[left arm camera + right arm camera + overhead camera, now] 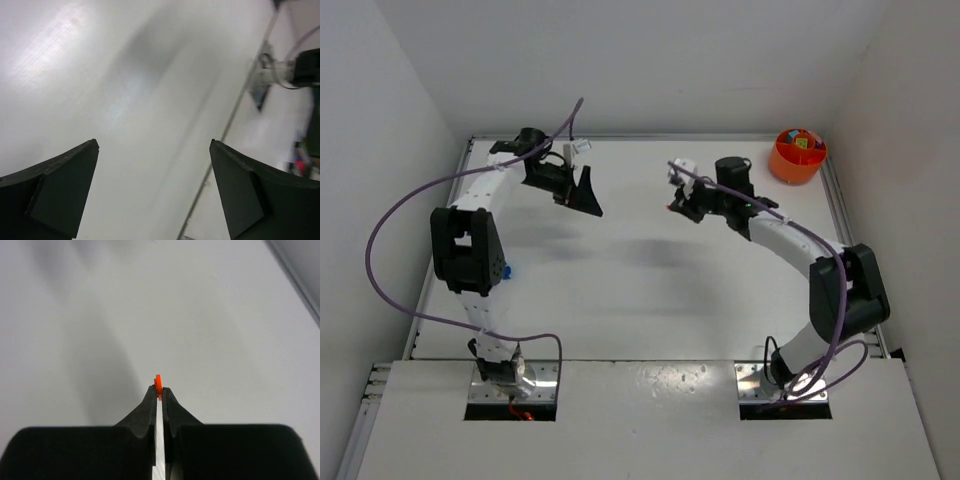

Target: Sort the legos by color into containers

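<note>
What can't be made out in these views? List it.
Top view: tub contents too small to count.
Right wrist: brick mostly hidden between the shut jaws.
Left wrist: right edge blurred; things there unreadable.
Top view: blue speck beside left arm, too small to identify.

Left arm and right arm: white shells, black joint housings. A purple cable runs behind each gripper along its arm. Small white block beside each wrist. Left gripper: matte black fingers, broad wedges with sharp corners. Right gripper: black fingers tapering to thin curved tips, blocky black body behind.
</note>
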### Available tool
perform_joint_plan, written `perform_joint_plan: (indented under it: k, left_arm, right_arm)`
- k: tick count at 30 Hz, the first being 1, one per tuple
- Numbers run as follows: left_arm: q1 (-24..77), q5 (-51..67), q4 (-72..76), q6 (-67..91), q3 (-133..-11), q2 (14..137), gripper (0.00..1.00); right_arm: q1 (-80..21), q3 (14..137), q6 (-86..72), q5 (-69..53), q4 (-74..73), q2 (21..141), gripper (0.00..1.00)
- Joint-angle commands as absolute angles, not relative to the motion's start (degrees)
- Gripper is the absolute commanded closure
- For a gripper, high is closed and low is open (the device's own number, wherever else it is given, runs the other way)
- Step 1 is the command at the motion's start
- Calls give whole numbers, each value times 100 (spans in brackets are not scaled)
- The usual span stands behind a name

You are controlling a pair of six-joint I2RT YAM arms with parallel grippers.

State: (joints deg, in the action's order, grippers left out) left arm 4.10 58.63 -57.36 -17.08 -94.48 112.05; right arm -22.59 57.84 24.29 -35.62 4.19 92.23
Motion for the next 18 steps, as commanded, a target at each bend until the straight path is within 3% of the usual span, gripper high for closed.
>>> perform_joint_plan:
  k: [1, 3, 7, 10, 13, 18]
  left_arm:
    - [843, 4216, -5072, -959, -9904, 10600, 0]
    - [1158, 2936, -4836, -574, -10123, 10477, 0]
    - [1747, 440, -4493, -81, -10475, 10179, 0]
    - [1977, -463, -4412, 341, -10887, 10125, 0]
    - [1978, -424, -4552, 344, -10942, 10239, 0]
    - [1661, 1099, -4605, 352, -10837, 10239, 0]
  right_arm:
    - [-1777, 6274, 1373, -1594, -561, 9009, 100]
    - [-1302, 6398, 1231, -778, -833, 8913, 100]
    - [-224, 6801, 811, -317, -1360, 8990, 100]
    - [289, 7354, 354, -255, -1800, 9376, 100]
    - [781, 7830, 106, -80, -1854, 9667, 100]
    - [1185, 8935, -298, 290, -2091, 10518, 100]
